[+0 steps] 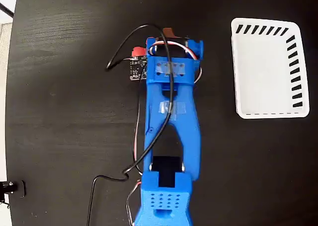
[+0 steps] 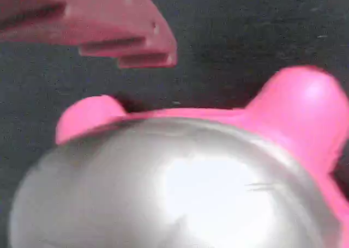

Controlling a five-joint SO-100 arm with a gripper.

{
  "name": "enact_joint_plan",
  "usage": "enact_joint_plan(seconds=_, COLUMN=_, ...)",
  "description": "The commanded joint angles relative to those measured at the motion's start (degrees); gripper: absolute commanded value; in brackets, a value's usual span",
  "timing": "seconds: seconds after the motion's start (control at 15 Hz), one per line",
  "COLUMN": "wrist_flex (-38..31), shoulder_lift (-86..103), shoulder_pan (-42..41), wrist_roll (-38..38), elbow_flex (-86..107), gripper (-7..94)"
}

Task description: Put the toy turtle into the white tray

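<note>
The fixed view looks straight down from above on the black table (image 1: 59,112), taking in the white tray (image 1: 268,72) and part of the blue arm. The wrist view sits very close over the toy turtle (image 2: 180,188), which both views share.

toy turtle (image 1: 137,51) under arm (image 1: 169,116) at left, white tray (image 1: 268,69) well apart right, both on table (image 1: 64,112)

Item count, both views
Qty: 1 toy turtle (image 2: 180,188), 1 white tray (image 1: 268,69), 1 blue arm (image 1: 169,131), 1 bench (image 1: 64,112).
</note>
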Motion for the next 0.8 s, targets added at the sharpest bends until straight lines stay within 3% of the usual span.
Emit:
enact_joint_plan(seconds=0.0, wrist_flex=0.0, shoulder_lift=2.37, shoulder_pan=-0.26, wrist_roll=-1.14, elbow_flex=-3.08, gripper=70)
enact_joint_plan(seconds=0.2, wrist_flex=-0.18, shoulder_lift=2.29, shoulder_pan=-0.44, wrist_roll=-0.88, elbow_flex=-3.16, gripper=68)
enact_joint_plan(seconds=0.4, wrist_flex=-0.35, shoulder_lift=2.2, shoulder_pan=-0.7, wrist_roll=-0.7, elbow_flex=-3.16, gripper=55)
enact_joint_plan(seconds=0.73, wrist_flex=-0.44, shoulder_lift=2.37, shoulder_pan=-0.7, wrist_roll=0.09, elbow_flex=-3.43, gripper=15)
